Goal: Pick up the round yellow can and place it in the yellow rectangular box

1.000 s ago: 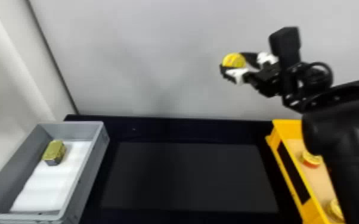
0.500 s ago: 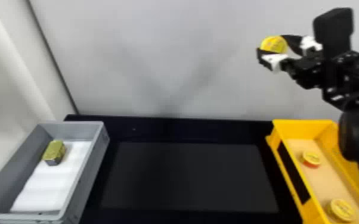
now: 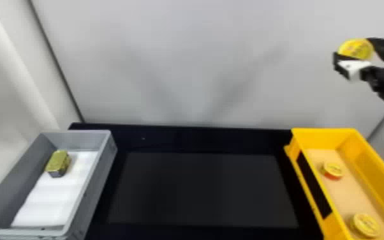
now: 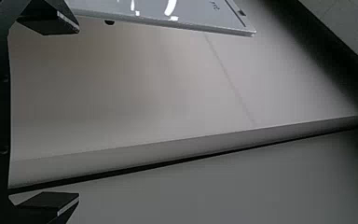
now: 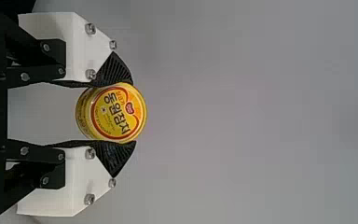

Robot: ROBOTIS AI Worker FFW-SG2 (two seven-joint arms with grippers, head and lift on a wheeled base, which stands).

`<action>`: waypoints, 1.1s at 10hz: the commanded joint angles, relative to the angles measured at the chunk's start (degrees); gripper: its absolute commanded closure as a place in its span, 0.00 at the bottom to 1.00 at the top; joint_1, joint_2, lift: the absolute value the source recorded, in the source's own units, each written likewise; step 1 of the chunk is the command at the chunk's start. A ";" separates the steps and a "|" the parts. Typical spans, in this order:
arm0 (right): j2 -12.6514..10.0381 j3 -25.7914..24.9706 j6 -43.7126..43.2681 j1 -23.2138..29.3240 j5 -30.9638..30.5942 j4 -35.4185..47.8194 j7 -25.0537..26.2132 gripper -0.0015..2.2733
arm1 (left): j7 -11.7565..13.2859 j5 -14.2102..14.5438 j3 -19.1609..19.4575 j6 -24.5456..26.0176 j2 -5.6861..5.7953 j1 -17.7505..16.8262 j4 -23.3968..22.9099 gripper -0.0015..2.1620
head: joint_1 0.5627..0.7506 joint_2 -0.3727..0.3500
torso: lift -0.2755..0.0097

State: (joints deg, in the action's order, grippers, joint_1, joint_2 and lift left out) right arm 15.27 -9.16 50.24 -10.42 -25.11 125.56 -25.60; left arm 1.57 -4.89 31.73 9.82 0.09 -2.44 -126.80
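High at the right of the head view, my right gripper [image 3: 357, 52] holds the round yellow can [image 3: 354, 48], in front of the wall and above the far end of the yellow rectangular box [image 3: 325, 137]. In the right wrist view the right gripper [image 5: 128, 113] is shut on the can [image 5: 116, 112], one finger pressed to each side of it. Inside the yellow box lie two other round yellow cans, one farther back [image 3: 332, 170] and one nearer [image 3: 365, 224]. My left gripper [image 4: 79, 114] stands open in the left wrist view, nothing between its fingers, facing pale panels.
A grey box [image 3: 103, 166] stands at the left, with a gold rectangular can [image 3: 58, 162] on its white lining. Between the two boxes lies the dark table surface [image 3: 201, 188], and a pale wall [image 3: 185, 63] rises behind it.
The right arm has moved to the right with the can in its grip, from above the table's middle-right to above the yellow box's side, uncovering the cans inside that box.
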 commanded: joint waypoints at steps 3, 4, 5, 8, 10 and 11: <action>0.73 -6.92 -2.67 6.12 -0.03 -3.30 -0.87 0.32 | 0.19 -0.12 0.28 0.03 -0.24 0.07 -0.11 0.01 | 0.65 0.53 | 0.77; 0.64 -8.41 -2.85 7.17 -0.03 -3.74 -1.04 0.33 | 0.37 -0.29 0.28 0.03 -0.24 -0.02 -0.11 0.01 | 0.65 0.53 | 0.77; 0.46 -10.00 -2.85 8.14 -0.03 -4.00 -1.30 0.33 | 0.37 -0.29 0.37 0.03 -0.24 0.07 -0.11 0.01 | 0.65 0.53 | 0.77; -0.42 -13.69 -5.40 11.74 1.72 -8.49 -0.78 0.33 | 0.37 -0.38 0.72 0.03 -0.24 0.24 -0.29 0.01 | 0.65 0.53 | 0.77; -1.38 -14.57 -5.75 13.50 3.39 -11.74 0.45 0.33 | 0.54 -0.38 0.89 0.03 -0.24 0.24 -0.47 0.01 | 0.65 0.53 | 0.77; -1.91 -14.65 -5.57 14.20 3.92 -13.58 0.54 0.33 | 0.54 -0.47 0.89 0.03 -0.24 0.24 -0.47 0.01 | 0.65 0.53 | 0.77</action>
State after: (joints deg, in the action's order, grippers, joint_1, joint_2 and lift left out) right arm 14.10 -23.62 44.59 2.75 -21.99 114.41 -25.17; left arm 2.02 -5.28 32.57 9.85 0.09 -2.19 -127.21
